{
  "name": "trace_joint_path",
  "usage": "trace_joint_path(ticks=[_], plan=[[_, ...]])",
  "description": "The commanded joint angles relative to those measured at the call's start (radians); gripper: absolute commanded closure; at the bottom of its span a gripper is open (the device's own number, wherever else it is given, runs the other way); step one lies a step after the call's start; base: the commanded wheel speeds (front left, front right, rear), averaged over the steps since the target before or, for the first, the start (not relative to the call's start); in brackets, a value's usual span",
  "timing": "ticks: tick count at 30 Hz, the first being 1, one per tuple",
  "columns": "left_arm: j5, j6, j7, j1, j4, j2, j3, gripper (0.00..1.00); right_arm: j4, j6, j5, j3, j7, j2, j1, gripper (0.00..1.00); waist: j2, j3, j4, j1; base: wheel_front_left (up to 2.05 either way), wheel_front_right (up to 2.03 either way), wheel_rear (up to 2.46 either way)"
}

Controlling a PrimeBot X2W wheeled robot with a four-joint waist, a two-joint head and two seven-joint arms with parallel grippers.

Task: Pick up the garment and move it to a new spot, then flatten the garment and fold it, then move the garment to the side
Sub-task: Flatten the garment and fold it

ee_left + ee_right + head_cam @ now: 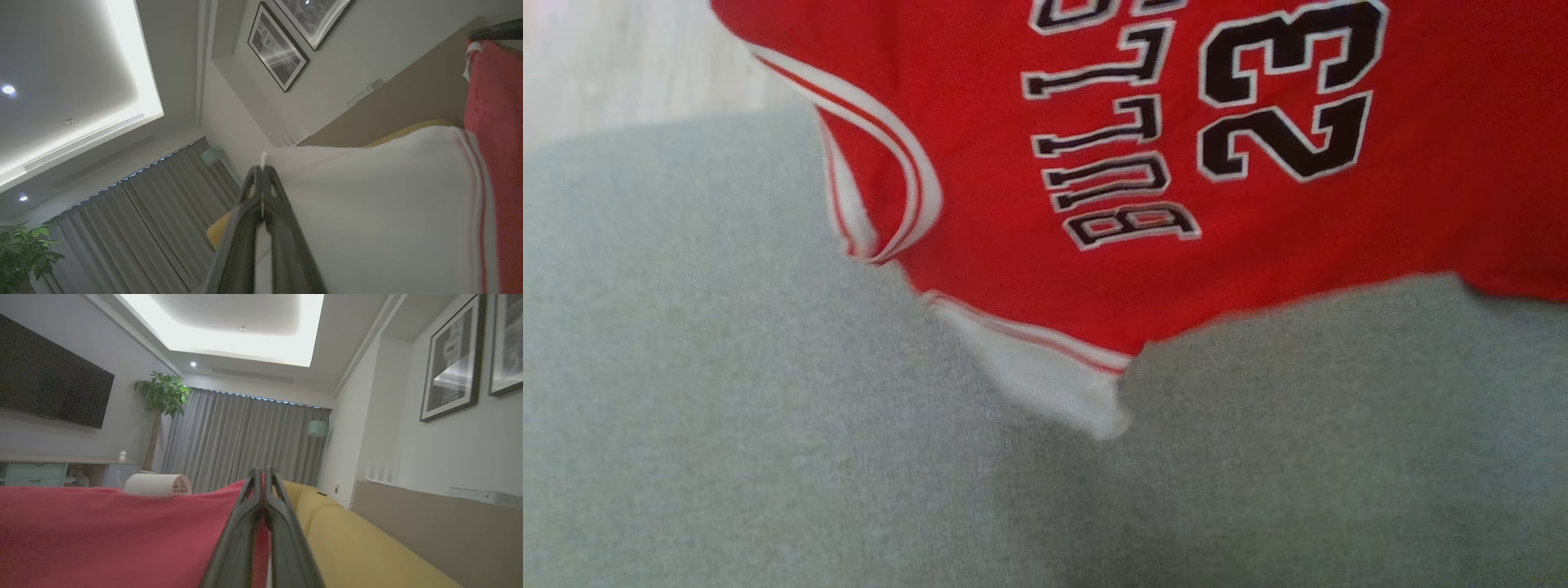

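While the red jersey (1258, 269) hangs over the grey surface (727, 408), left gripper (262, 169) and right gripper (261, 470) jaws pinching its cloth

Head view bright, evenly lit, motion-blurred; garment (1143, 163) edges smeared. Wrist views dim, grainy; recessed ceiling panel (229, 330) blown out, glare on framed picture (449, 363); wide-angle bending at edges.

red white-trimmed jersey (1094, 122): 1 | dark two-finger grippers (262, 168) (261, 469): 2 | black-framed wall pictures (451, 363) (506, 343): 2 | green potted plant (161, 392): 1 | yellow sofa (359, 547): 1
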Motion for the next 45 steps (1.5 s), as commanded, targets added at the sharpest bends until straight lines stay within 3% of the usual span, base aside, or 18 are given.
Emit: trace_joint_path(ticks=[1, 8, 12, 15, 19, 24, 32, 39, 45], plan=[[-0.01, -0.007, 0.016, -0.07, 0.026, 0.006, 0.035, 1.0, 0.005, 0.007, -0.009, 0.007, 0.015, 0.019, -0.033, 1.0, -0.0001, 0.068, 0.005, 0.0, 0.0, 0.0, 0.0], [0.043, -0.01, -0.004, -0.22, 0.255, -0.093, -0.009, 1.0, 0.158, 0.007, -0.048, 0.018, -0.023, 0.112, -0.191, 1.0, -0.0001, 0.252, 0.036, 0.0, 0.0, 0.0, 0.0], [0.105, 0.02, -0.06, -0.317, 0.359, -0.131, 0.01, 1.0, 0.246, 0.007, -0.085, -0.02, -0.11, 0.149, -0.286, 1.0, -0.0001, 0.322, 0.047, 0.0, 0.0, 0.0, 0.0], [0.144, 0.033, -0.08, -0.361, 0.378, -0.148, 0.036, 1.0, 0.293, 0.007, -0.112, -0.033, -0.167, 0.159, -0.333, 1.0, -0.0001, 0.347, 0.056, 0.0, 0.0, 0.0, 0.0], [0.166, 0.017, -0.083, -0.338, 0.311, -0.152, 0.086, 1.0, 0.334, 0.007, -0.129, -0.003, -0.195, 0.153, -0.331, 1.0, -0.0001, 0.365, 0.072, 0.0, 0.0, 0.0, 0.0], [0.164, -0.006, -0.084, -0.17, 0.203, -0.129, 0.097, 1.0, 0.374, 0.007, -0.12, 0.02, -0.218, 0.138, -0.255, 1.0, -0.0001, 0.36, 0.094, 0.0, 0.0, 0.0, 0.0], [0.115, -0.011, -0.084, 0.161, 0.001, -0.03, 0.13, 1.0, 0.327, 0.007, -0.111, -0.009, -0.232, 0.167, -0.025, 1.0, -0.0001, 0.317, 0.087, 0.0, 0.0, 0.0, 0.0], [0.09, 0.038, -0.084, 0.586, -0.175, 0.012, 0.218, 1.0, 0.236, 0.007, -0.141, -0.063, -0.232, 0.145, 0.267, 1.0, -0.0001, 0.236, 0.075, 0.0, 0.0, 0.0, 0.0], [0.081, 0.08, -0.084, 0.89, -0.273, 0.008, 0.265, 1.0, 0.15, 0.007, -0.122, -0.094, -0.23, 0.115, 0.525, 1.0, -0.0001, 0.174, 0.067, 0.0, 0.0, 0.0, 0.0]])
